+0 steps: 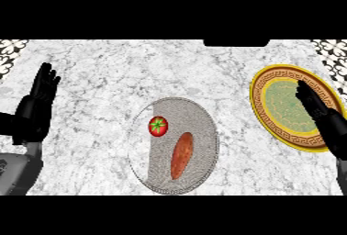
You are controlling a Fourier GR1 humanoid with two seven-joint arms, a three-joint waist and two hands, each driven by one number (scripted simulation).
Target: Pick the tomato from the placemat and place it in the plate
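A red tomato (158, 125) with a green stem lies on the upper left part of a grey oval placemat (203, 124) in the middle of the counter. Beside it on the placemat rests an orange sweet potato (181, 155). A gold-rimmed plate (288, 106) with a green centre stands at the right. My right hand (317, 110) hovers over the plate's right side, fingers straight and open, holding nothing. My left hand (35, 108) rests open at the far left edge, fingers up, well away from the tomato.
The white marble counter (102, 73) spreads around the placemat. A dark object (236, 42) sits at the counter's far edge. Patterned tiles (13, 48) show in both top corners.
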